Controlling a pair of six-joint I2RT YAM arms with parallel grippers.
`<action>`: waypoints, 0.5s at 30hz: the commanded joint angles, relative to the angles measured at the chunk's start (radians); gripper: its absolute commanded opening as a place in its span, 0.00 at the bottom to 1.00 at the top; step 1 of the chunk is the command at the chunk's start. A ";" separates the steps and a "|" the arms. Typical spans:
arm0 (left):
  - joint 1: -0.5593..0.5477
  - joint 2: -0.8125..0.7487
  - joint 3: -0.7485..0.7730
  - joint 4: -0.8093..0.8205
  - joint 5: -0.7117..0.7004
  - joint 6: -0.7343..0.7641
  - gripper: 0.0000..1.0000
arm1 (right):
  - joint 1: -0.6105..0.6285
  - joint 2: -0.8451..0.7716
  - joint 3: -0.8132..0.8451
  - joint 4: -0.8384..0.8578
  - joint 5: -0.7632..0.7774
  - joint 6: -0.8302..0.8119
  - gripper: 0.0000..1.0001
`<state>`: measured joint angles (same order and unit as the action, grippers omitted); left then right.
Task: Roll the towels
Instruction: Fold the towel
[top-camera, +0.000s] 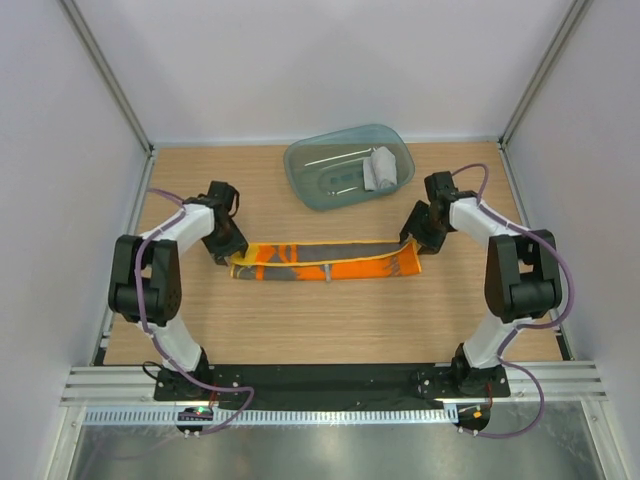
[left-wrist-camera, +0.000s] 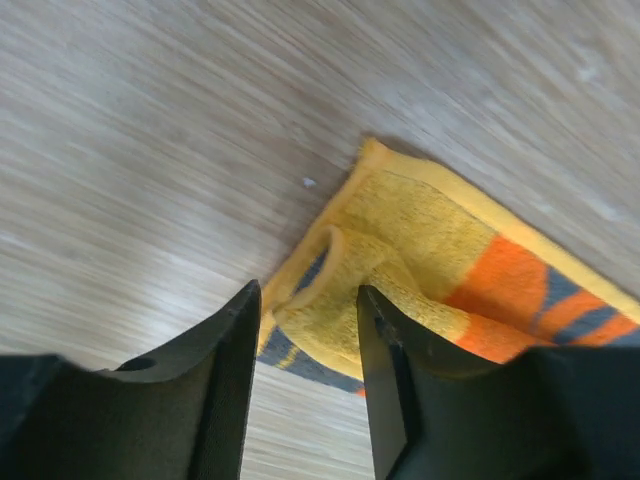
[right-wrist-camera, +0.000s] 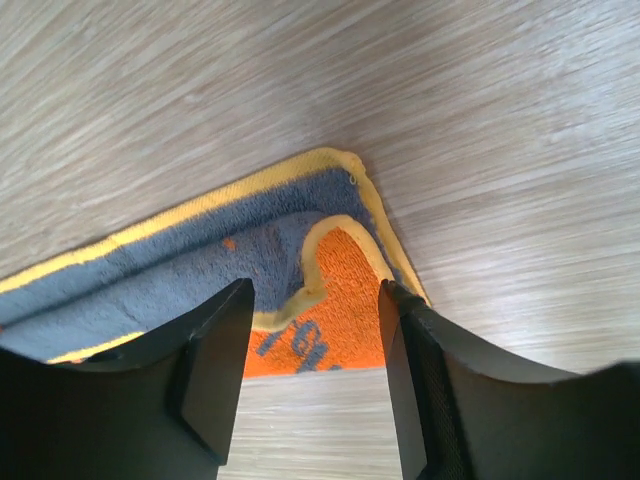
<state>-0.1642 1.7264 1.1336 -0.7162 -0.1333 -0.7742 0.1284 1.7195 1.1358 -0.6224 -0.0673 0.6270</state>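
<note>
Robot lab cell, white enclosure walls (top-camera: 300, 60), aluminium posts (top-camera: 107, 72) (wooden tabletop (top-camera: 330, 320)).

Top view looks down; both wrist views closely share the yellow towel (top-camera: 325, 262).

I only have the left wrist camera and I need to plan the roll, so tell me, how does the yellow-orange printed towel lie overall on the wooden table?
Observer: The yellow-orange printed towel is folded into one long narrow strip running left to right.
Operator: What about the other arm?
Observer: The right gripper is at the strip's right end, jaws open astride the corner.
Operator: And the second cloth?
Observer: The small grey towel sits bundled, apparently rolled, inside the translucent teal plastic tray at the far side.
</note>
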 joint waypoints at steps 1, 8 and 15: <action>0.046 0.009 0.026 0.000 0.021 -0.004 0.53 | -0.010 0.003 0.056 0.023 -0.009 -0.007 0.63; 0.084 -0.093 0.048 -0.026 -0.021 0.001 0.68 | -0.018 -0.041 0.119 -0.016 0.043 -0.018 0.69; 0.077 -0.303 -0.093 -0.008 -0.081 -0.004 0.66 | -0.018 -0.230 -0.036 0.006 0.115 -0.035 0.70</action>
<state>-0.0830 1.5059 1.0897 -0.7238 -0.1741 -0.7776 0.1146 1.5951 1.1580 -0.6212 0.0101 0.6170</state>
